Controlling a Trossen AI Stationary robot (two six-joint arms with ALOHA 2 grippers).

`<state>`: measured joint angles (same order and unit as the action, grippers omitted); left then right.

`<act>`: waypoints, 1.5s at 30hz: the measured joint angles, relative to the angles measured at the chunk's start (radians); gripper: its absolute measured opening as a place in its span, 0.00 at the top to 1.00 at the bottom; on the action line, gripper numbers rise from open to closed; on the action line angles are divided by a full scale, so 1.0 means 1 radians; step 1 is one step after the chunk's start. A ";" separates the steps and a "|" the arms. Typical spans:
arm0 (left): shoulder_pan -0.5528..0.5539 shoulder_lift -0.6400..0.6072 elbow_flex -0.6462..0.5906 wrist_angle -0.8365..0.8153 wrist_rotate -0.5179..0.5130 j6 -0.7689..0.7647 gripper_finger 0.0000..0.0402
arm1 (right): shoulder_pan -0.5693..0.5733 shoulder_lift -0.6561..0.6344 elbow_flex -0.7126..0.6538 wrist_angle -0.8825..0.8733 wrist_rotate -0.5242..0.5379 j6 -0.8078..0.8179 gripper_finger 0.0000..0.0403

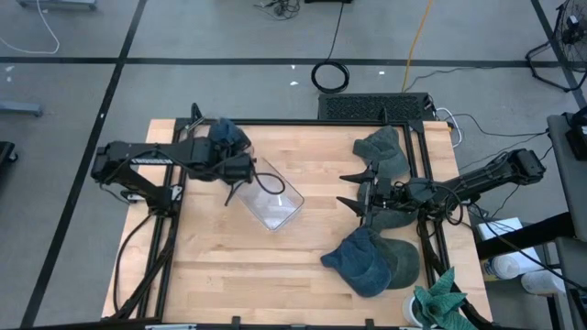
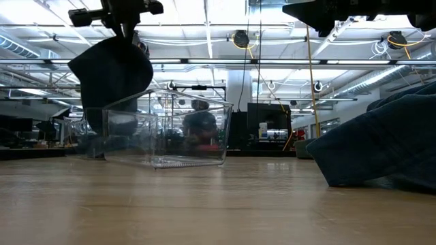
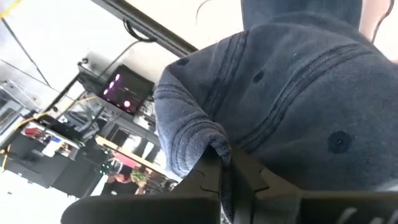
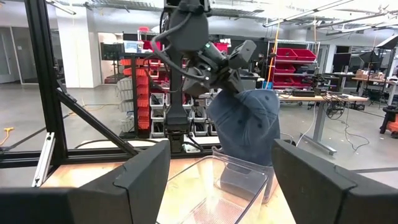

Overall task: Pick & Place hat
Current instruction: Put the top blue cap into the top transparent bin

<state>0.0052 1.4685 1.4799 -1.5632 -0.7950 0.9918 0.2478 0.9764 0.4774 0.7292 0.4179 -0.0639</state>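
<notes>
Above the far-left end of the clear bin [image 1: 272,203], hanging from the left gripper [image 1: 240,169], clamped on its edge: blue hat [image 2: 112,71], still needing lowering inward. Right gripper [image 1: 353,188] idling open, well apart.

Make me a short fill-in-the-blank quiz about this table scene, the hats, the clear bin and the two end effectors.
1. The left end effector is shut on a blue ____.
2. That hat hangs above a clear plastic ____.
3. The right end effector hovers with its fingers ____.
4. In the clear bin there are ____ hats so far.

Missing words: hat; bin; open; no
</notes>
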 joint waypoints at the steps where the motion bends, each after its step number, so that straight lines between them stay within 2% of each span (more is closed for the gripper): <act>1: -0.008 0.000 0.000 0.004 0.006 -0.006 0.98 | 0.000 0.000 0.000 0.000 0.000 0.000 0.34; 5: -0.032 0.000 0.000 0.013 0.007 0.002 0.98 | 0.000 0.000 0.000 0.000 0.000 0.000 0.34; 11: -0.040 0.000 0.000 0.014 -0.067 0.041 0.97 | 0.000 0.000 0.000 0.000 0.000 0.000 0.34; 23: -0.072 0.000 0.000 0.023 -0.060 0.049 0.99 | 0.000 0.000 0.000 0.000 0.000 0.000 0.34; 29: -0.091 0.000 0.000 0.023 -0.012 0.013 0.97 | 0.000 0.000 0.000 0.000 0.000 0.000 0.34; 40: 0.003 -0.001 0.000 0.023 0.006 -0.008 0.99 | 0.000 0.000 0.000 0.000 0.000 0.000 0.34; 45: 0.066 -0.001 0.000 0.023 0.009 -0.009 0.96 | 0.000 0.000 0.000 -0.001 0.000 0.000 0.34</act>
<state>0.0712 1.4677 1.4799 -1.5406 -0.7858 0.9827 0.2474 0.9765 0.4774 0.7284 0.4183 -0.0635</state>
